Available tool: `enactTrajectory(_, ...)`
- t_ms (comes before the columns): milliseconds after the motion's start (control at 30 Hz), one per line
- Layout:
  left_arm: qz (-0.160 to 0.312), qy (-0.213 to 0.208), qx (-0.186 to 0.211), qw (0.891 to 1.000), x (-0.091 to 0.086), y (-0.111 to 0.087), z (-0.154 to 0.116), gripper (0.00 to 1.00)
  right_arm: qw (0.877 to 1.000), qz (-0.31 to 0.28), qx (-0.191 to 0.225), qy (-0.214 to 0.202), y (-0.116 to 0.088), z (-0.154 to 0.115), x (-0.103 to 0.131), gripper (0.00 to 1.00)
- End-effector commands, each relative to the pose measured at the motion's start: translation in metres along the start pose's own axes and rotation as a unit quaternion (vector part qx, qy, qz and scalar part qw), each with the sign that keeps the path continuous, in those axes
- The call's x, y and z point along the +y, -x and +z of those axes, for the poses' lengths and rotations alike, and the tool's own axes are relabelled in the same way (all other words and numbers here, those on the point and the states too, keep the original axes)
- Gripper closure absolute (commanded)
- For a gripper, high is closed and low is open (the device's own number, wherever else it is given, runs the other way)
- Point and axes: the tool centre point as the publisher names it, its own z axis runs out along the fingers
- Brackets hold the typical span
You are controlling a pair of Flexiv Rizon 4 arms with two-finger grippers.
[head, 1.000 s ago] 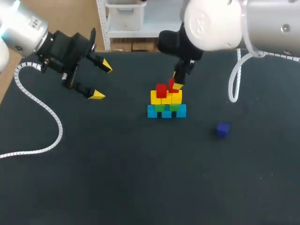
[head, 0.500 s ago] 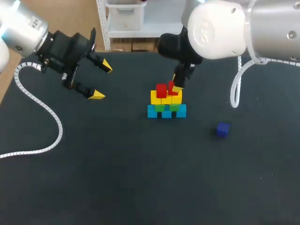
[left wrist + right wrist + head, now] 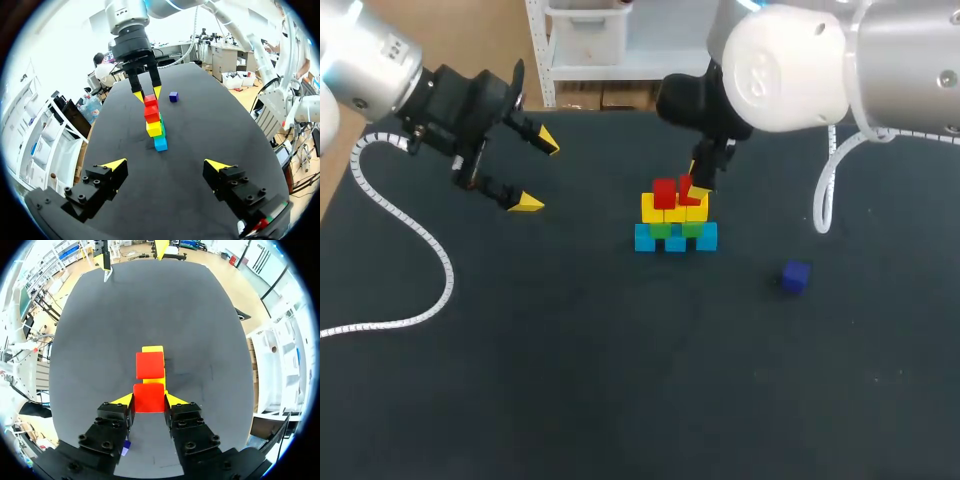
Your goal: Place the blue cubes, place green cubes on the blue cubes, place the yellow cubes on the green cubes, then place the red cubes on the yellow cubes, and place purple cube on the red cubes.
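A stack stands mid-table: blue cubes (image 3: 675, 240) at the bottom, green cubes (image 3: 675, 229) on them, then yellow cubes (image 3: 673, 209). One red cube (image 3: 664, 192) sits on the yellow row's left part. My right gripper (image 3: 693, 187) is shut on a second red cube (image 3: 686, 186), slightly tilted, just over the yellow row's right part. In the right wrist view this held red cube (image 3: 149, 397) fills the gap between the fingers, with the placed red cube (image 3: 150, 365) right ahead. The purple cube (image 3: 796, 276) lies alone to the stack's right. My left gripper (image 3: 535, 172) hangs open and empty, far left of the stack.
A white coiled cable (image 3: 410, 250) trails over the table's left part. In the left wrist view, the stack (image 3: 154, 122) and my right gripper (image 3: 146, 93) are well ahead of the open left gripper (image 3: 166, 165), with dark table between.
My right gripper has come down a little with the red cube, closer to the yellow row. The left arm has not moved.
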Motion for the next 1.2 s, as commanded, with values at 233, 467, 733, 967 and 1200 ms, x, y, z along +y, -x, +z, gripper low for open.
enactTrajectory(233, 0.002, 0.001, -0.001, 1.000, -0.0001, -0.0011, 0.0002, 0.00, 1.000, 0.001, -0.003, -0.001, -0.0010, 0.0011, 0.0019, 1.00)
enactTrajectory(467, 0.002, 0.001, -0.001, 1.000, -0.0001, -0.0011, 0.0002, 0.00, 1.000, 0.000, -0.004, 0.001, -0.0014, 0.0022, 0.0021, 1.00)
enactTrajectory(733, 0.002, 0.001, -0.001, 1.000, -0.0001, -0.0011, 0.0002, 0.00, 1.000, -0.001, -0.005, 0.001, -0.0020, 0.0032, 0.0013, 1.00)
enactTrajectory(967, 0.002, 0.001, -0.001, 1.000, -0.0001, -0.0011, 0.0002, 0.00, 1.000, -0.004, -0.006, 0.001, 0.0006, 0.0029, 0.0007, 1.00)
enactTrajectory(1200, 0.002, 0.001, -0.001, 1.000, -0.0001, -0.0011, 0.0002, 0.00, 1.000, -0.004, -0.006, 0.002, 0.0009, 0.0036, 0.0002, 1.00)
